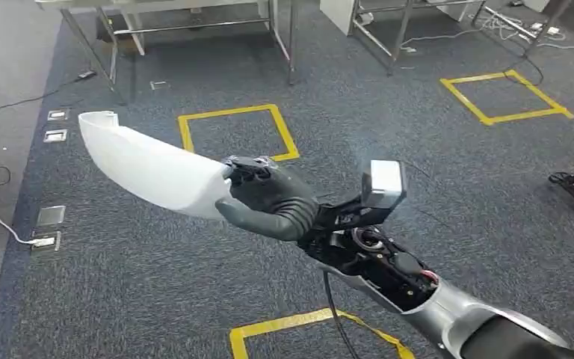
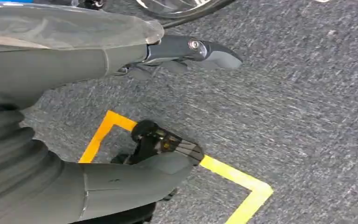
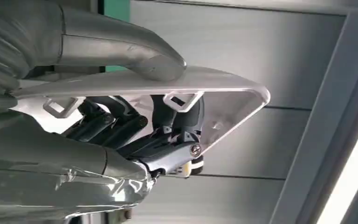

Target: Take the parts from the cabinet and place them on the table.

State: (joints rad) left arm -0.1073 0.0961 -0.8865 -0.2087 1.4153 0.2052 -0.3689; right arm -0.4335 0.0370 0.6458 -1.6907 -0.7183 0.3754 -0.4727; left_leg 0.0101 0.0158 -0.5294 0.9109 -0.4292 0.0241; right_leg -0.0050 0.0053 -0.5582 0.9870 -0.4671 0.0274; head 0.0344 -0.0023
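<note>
Dark fingers [image 1: 250,173] of the right hand [image 1: 269,200] wrap around the near end of a long white curved part [image 1: 146,166], grasping it firmly at the middle of the head view. In the right wrist view the same fingers [image 3: 121,122] curl inside the part's hollow underside [image 3: 223,112], with the thick thumb [image 3: 135,51] pressed on its outer face. The part stretches from the hand toward the upper left of the head view, held in the air above the grey carpet [image 1: 157,292], its far end to the left of a yellow taped square [image 1: 235,134]. The silver right arm [image 1: 433,307] enters from the lower right. In the left wrist view, the left hand [image 2: 121,112] hangs over the carpet and a yellow tape corner [image 2: 242,179], its fingers [image 2: 200,50] apart and holding nothing. Metal desk legs [image 1: 284,37] stand at the top of the head view.
</note>
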